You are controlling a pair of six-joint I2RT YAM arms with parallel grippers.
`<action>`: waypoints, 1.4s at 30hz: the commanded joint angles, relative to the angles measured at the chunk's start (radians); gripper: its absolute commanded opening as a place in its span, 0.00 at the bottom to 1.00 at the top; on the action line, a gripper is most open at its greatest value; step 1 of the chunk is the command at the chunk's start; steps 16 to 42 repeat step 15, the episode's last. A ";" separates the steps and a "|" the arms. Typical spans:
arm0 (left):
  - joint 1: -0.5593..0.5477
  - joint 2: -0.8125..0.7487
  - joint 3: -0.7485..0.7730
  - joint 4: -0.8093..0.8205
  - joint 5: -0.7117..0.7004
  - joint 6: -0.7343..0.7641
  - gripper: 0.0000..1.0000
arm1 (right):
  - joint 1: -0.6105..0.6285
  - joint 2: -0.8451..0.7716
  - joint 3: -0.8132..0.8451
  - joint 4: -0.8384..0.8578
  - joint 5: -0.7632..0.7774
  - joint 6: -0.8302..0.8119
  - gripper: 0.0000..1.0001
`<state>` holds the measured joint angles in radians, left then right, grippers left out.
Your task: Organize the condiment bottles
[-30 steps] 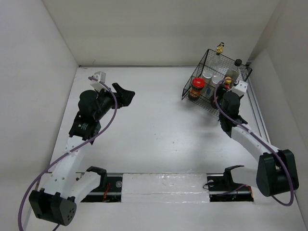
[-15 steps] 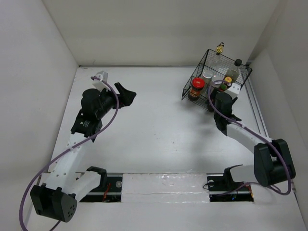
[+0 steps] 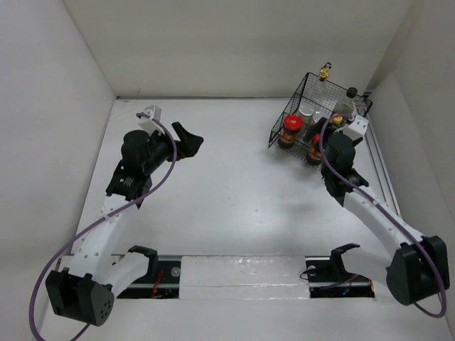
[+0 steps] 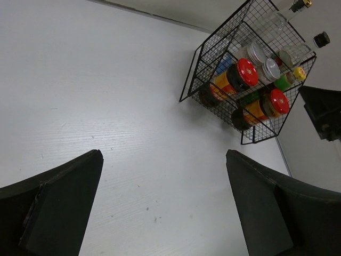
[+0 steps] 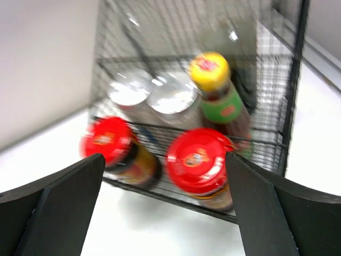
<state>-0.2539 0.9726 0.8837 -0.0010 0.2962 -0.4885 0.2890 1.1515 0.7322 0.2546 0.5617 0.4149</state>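
The condiment bottles stand in a black wire basket [image 3: 293, 106] at the far right. Two red-lidded jars [image 5: 198, 160] [image 5: 109, 141] fill its front row. Behind them are a yellow-capped bottle [image 5: 210, 69] and two silver-lidded shakers [image 5: 173, 96]. A gold-capped clear bottle [image 3: 325, 71] and a black-capped bottle [image 3: 351, 92] stand at the back. My right gripper [image 5: 162, 160] is open and empty just in front of the basket, facing the red-lidded jars. My left gripper [image 4: 164, 154] is open and empty over bare table at the left [image 3: 188, 141].
White walls close in the table on the left, back and right. The basket [image 4: 213, 53] sits close to the right wall, with the right arm [image 3: 370, 206] stretched along that side. A rail [image 3: 242, 273] runs along the near edge between the arm bases.
The right gripper has opened wide and drawn back slightly to the right, and a red-lidded jar now shows at the basket's front right. The left gripper's jaws have opened wider.
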 commanded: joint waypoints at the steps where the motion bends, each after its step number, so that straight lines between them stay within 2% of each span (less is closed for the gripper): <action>1: -0.001 -0.006 0.034 0.022 0.017 0.004 0.97 | 0.045 -0.099 0.071 -0.018 -0.015 -0.004 1.00; 5: -0.001 -0.015 0.034 0.022 0.017 0.004 0.98 | 0.125 -0.202 0.072 -0.018 -0.095 -0.004 1.00; 11: -0.001 -0.035 0.025 0.044 0.026 0.004 0.98 | 0.280 -0.213 0.062 -0.018 -0.238 -0.028 1.00; 15: -0.001 -0.058 0.012 0.064 0.026 0.004 1.00 | 0.389 -0.204 0.044 -0.028 -0.263 -0.048 1.00; 42: -0.001 -0.058 0.012 0.064 0.026 0.004 1.00 | 0.389 -0.204 0.044 -0.028 -0.263 -0.048 1.00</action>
